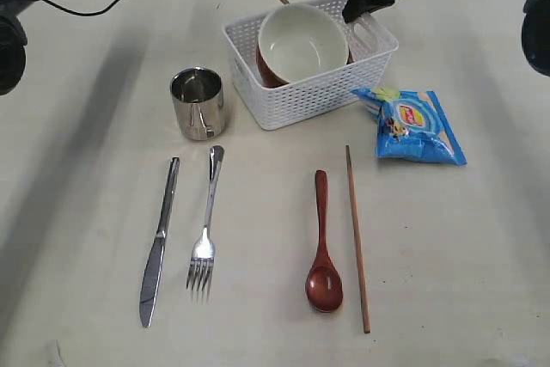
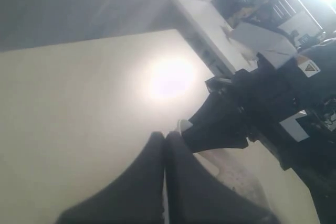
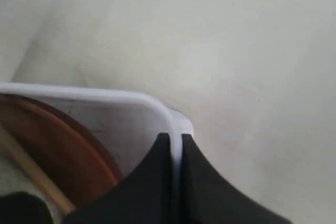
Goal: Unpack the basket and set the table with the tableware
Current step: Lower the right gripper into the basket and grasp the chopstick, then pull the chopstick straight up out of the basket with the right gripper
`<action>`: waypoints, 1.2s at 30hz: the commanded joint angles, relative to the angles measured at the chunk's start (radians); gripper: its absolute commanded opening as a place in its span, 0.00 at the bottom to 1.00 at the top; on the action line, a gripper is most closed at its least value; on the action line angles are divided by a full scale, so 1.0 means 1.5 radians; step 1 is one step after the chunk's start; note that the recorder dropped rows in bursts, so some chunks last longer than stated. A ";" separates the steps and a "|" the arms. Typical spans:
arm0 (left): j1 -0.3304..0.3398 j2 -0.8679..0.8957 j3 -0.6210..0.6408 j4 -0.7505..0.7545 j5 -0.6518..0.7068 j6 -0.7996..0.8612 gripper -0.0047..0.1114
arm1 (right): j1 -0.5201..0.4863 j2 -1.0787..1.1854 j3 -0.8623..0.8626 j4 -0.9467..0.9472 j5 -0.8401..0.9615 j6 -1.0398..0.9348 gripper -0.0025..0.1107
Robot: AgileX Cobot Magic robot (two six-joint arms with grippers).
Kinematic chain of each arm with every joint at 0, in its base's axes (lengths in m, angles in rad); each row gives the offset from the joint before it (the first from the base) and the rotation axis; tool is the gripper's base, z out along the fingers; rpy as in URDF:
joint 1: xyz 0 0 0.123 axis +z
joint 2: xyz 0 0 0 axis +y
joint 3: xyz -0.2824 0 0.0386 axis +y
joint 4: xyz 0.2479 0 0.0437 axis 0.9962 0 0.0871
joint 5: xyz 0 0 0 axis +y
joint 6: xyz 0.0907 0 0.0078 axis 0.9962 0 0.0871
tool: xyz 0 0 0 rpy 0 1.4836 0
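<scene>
White perforated plastic basket [image 1: 292, 102] sits by the pale beige desk's [image 1: 86, 126] far edge, cream bowl [image 1: 302, 40] and round brown plate [image 1: 267, 71] inside, with the right gripper [image 1: 353, 13] at its far-right corner. Left wrist: left gripper [image 2: 164, 137] pressed together, empty. Right wrist: fingers [image 3: 157, 182] pinch the basket rim, likely steadying it; the bowl lifts out next.

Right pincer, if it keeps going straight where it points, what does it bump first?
The right pincer would meet the white basket first: its corner rim sits right at the fingertips, seemingly pinched between them. Beyond that lies only the table, though depth is hard to judge.
</scene>
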 commanded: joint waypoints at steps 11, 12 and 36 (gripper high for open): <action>0.009 -0.002 -0.005 -0.003 0.036 -0.040 0.70 | -0.002 -0.010 0.000 -0.005 0.004 0.003 0.57; 0.010 -0.002 -0.005 -0.003 0.036 -0.041 0.71 | -0.002 -0.011 0.000 -0.005 0.004 0.003 0.57; -0.044 0.000 -0.003 0.101 0.004 -0.075 0.38 | -0.002 -0.036 0.000 -0.002 0.004 0.000 0.56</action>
